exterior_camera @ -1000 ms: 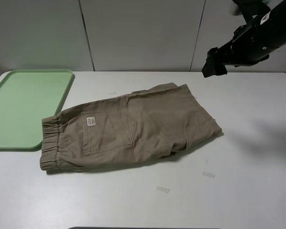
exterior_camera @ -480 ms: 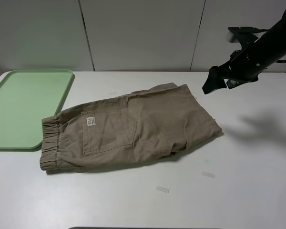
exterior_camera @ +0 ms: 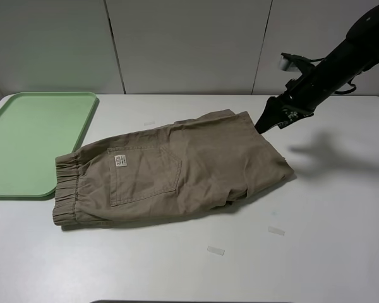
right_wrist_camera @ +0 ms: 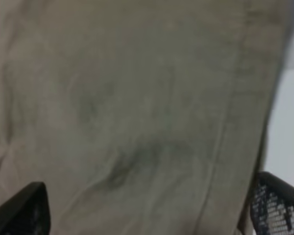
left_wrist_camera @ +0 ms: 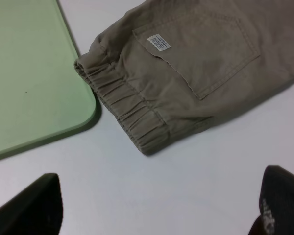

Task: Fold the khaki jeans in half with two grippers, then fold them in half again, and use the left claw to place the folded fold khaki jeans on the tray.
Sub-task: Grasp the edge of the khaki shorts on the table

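Note:
The khaki jeans (exterior_camera: 170,167) lie folded lengthwise on the white table, waistband at the left beside the tray (exterior_camera: 31,142), hems at the right. Their white label (exterior_camera: 119,161) and back pocket face up. My right gripper (exterior_camera: 268,120) hangs just above the far right hem corner, jaws open. In the right wrist view it (right_wrist_camera: 147,210) is open, and the cloth (right_wrist_camera: 127,98) fills the space between its fingers. My left gripper (left_wrist_camera: 154,210) is open and empty above bare table near the waistband (left_wrist_camera: 122,115). The left arm is out of the exterior view. The tray (left_wrist_camera: 29,73) holds nothing.
Small pieces of clear tape (exterior_camera: 215,250) (exterior_camera: 276,231) lie on the table in front of the shorts. Pale wall panels stand behind the table's far edge. The tray's near right corner almost touches the waistband.
My right arm has come down and to the left, from high above the table's far right to just over the shorts' hem corner. The shorts and tray have not moved.

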You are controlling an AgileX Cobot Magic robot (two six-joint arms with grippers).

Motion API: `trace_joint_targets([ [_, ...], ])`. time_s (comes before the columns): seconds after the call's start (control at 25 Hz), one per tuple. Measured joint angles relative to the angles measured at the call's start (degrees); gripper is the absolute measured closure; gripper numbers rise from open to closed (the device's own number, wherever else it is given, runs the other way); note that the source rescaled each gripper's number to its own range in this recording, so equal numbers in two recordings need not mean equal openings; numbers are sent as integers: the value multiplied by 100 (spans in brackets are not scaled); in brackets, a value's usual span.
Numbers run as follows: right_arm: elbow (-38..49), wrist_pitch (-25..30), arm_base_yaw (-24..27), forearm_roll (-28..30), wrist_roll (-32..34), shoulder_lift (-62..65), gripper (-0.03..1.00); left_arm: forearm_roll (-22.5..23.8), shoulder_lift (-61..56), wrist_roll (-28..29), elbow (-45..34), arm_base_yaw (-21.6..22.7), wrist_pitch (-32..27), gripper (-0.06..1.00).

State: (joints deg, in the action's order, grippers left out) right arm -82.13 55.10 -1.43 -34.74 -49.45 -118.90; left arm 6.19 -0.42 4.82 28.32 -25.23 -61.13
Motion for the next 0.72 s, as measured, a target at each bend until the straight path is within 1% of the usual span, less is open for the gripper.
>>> trace_joint_targets([
  [0.2, -465, 253, 0, 0, -24, -584, 7, 0, 0, 0, 0, 0, 0, 16],
  [0.36, -614, 327, 0, 0, -24, -875, 7, 0, 0, 0, 0, 0, 0, 16],
  [0.56, -620, 7, 51, 6, -36, -901, 7, 0, 0, 0, 0, 0, 0, 16],
  [0.72, -620, -303, 91, 129, -36, -901, 7, 2, 0, 0, 0, 0, 10, 16],
])
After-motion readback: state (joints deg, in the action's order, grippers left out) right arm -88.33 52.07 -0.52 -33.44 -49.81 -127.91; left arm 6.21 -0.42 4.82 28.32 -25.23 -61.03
